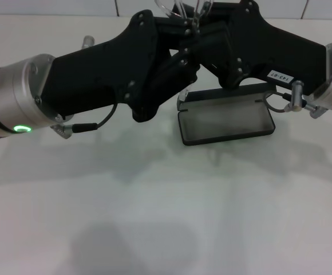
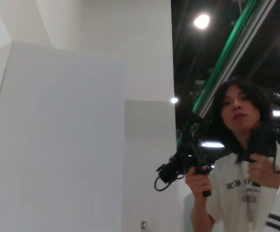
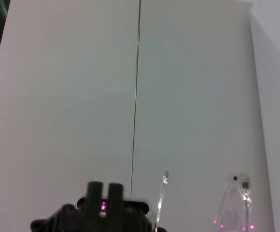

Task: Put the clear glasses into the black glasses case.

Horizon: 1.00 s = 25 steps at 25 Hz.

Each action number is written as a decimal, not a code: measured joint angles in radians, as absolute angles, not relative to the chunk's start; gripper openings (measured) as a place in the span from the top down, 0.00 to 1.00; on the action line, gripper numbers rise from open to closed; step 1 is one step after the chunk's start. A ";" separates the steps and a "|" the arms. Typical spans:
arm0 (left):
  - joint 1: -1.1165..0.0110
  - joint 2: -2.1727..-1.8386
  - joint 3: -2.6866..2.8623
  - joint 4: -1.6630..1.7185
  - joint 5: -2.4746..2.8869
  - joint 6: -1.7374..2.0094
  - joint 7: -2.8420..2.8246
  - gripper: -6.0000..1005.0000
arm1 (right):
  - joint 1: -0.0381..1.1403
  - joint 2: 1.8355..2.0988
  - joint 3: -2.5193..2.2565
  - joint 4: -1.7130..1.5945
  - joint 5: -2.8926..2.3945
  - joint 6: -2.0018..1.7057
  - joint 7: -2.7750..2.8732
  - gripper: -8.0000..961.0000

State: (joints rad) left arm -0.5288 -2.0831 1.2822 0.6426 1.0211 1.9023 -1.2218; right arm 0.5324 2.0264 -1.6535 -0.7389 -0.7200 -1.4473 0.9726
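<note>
The clear glasses (image 1: 183, 12) were held up at the far edge of the scene, only thin transparent arms and a bit of lens edge showing above the point where the two black grippers met. In the right wrist view two clear arm tips (image 3: 161, 193) stood up against a white wall. The black glasses case (image 1: 226, 117) lay open on the white table (image 1: 154, 217), directly nearer than and below the glasses, its long axis running left to right and its dark grey lining facing up. Judged from this, the coming move was a lowering toward the near side, with the width of the glasses kept parallel to the long side of the case.

The left gripper (image 1: 180, 54) and the right gripper (image 1: 203, 40) crossed just above the far rim of the case, both about equally close to the glasses. Both stood narrow, but which one actually held the frame I could not tell, because the black bodies overlapped and hid the fingertips. Most of the lens was cut off at the top of the head view, and the far lid of the case showed mostly clear below the right gripper. The left wrist view showed only a wall and a person (image 2: 241, 159) holding control handles.
</note>
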 joint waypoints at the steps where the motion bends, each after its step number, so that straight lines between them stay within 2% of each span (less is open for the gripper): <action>1: -0.526 -2.083 1.282 0.643 1.021 1.891 -1.215 0.94 | 0.532 2.026 -1.654 -0.739 -0.722 -1.446 0.973 0.87; 25: -0.514 -2.084 1.281 0.638 1.016 1.801 -1.171 0.94 | 0.528 2.023 -1.655 -0.749 -0.731 -1.394 0.950 0.87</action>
